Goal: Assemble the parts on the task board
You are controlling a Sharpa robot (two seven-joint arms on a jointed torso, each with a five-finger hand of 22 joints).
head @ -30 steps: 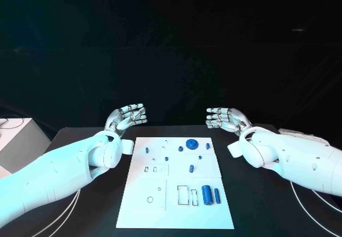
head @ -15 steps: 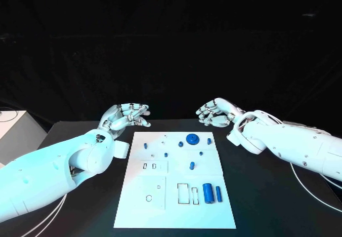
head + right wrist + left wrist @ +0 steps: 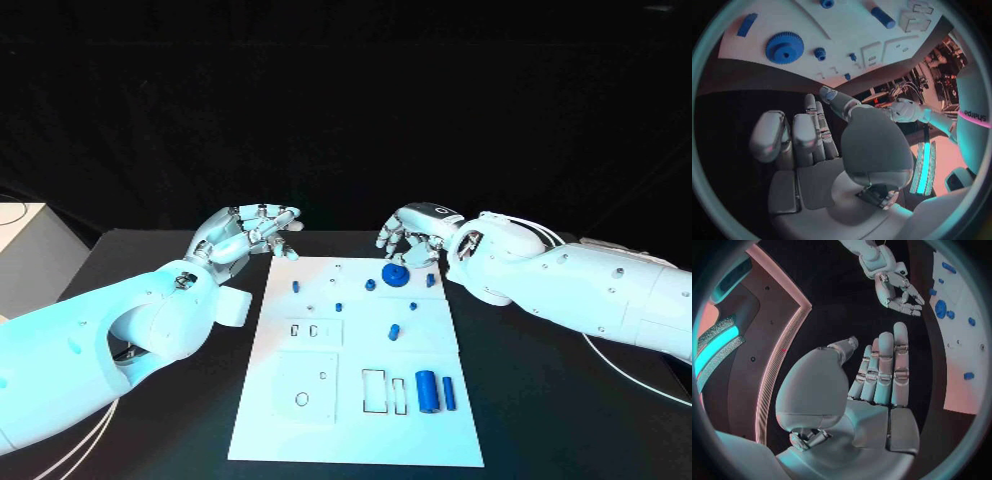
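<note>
Black tabletop (image 3: 173, 250) carries everything, with darkness behind it. On its middle lies the white task board (image 3: 361, 420), long side running from the near edge to the far edge. Both white arms reach in over the board's far corners. The left hand (image 3: 248, 233) hovers off the far left corner, fingers partly curled, holding nothing. The right hand (image 3: 413, 235) hangs above the far edge with its fingers curled downward near the blue gear (image 3: 392, 271); it has nothing in its grasp, as far as I can tell. Among the parts, the gear is largest, lying flat near the far edge. Next come a blue cylinder (image 3: 427, 391) and a slimmer blue bar (image 3: 449, 393) by the near right corner, beside empty rectangular slots (image 3: 374, 389). Small blue pegs (image 3: 391, 332) dot the far half. Judging by the open slots and loose pieces, assembly seems barely begun; nearly everything is left to seat.
</note>
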